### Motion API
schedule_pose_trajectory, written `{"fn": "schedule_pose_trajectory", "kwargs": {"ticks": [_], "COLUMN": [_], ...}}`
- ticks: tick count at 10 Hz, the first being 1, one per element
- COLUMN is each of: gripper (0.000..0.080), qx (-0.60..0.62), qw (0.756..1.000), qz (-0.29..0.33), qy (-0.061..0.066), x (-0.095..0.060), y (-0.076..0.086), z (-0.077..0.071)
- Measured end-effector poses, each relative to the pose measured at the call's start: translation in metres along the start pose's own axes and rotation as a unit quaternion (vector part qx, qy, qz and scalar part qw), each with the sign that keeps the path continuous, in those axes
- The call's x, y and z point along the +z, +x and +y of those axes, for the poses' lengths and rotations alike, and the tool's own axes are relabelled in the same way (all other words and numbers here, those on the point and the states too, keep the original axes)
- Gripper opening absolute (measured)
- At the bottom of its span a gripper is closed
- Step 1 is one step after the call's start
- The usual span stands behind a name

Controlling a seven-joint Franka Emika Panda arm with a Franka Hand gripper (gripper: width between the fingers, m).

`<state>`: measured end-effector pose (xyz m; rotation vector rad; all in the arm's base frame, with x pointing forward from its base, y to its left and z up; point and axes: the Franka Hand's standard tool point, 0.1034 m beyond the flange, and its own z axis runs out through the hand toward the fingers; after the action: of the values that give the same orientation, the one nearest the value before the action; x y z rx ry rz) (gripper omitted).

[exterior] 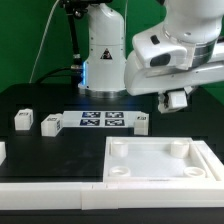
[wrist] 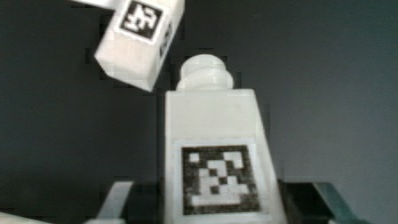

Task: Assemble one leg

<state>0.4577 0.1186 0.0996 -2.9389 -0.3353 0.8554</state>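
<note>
My gripper (exterior: 176, 100) hangs above the table behind the far edge of the white tray-like panel (exterior: 160, 172). It is shut on a leg (wrist: 214, 120), a white block with a rounded peg at its far end and a tag on the face toward the camera. In the wrist view the leg stands between the two fingers (wrist: 121, 198), with the gripper (wrist: 221, 200) around its lower end. A second leg (wrist: 139, 40) lies on the dark table beyond it. In the exterior view this loose leg (exterior: 138, 122) lies beside the marker board.
The marker board (exterior: 103, 121) with its tags lies mid-table. Two more legs (exterior: 22, 120) (exterior: 50, 125) lie at the exterior view's left. A low white wall (exterior: 50, 195) runs along the front. The robot's base (exterior: 100, 55) stands at the back.
</note>
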Motion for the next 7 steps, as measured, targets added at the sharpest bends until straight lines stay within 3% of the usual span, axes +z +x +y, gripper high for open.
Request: {"fn": "schedule_pose_trajectory", "kwargs": {"ticks": [2, 3, 4, 7], "gripper": [0.0294, 0.0294, 0.0294, 0.0294], "qx": [0.002, 0.003, 0.003, 0.003], "qw": [0.994, 0.988, 0.979, 0.947], "qz": [0.105, 0.153, 0.202, 0.32], "qy": [-0.007, -0.013, -0.012, -0.018], "x": [-0.006, -0.006, -0.011, -0.055], "y": [0.022, 0.017, 0.024, 0.052], "z": [0.003, 0.004, 0.004, 0.004]}}
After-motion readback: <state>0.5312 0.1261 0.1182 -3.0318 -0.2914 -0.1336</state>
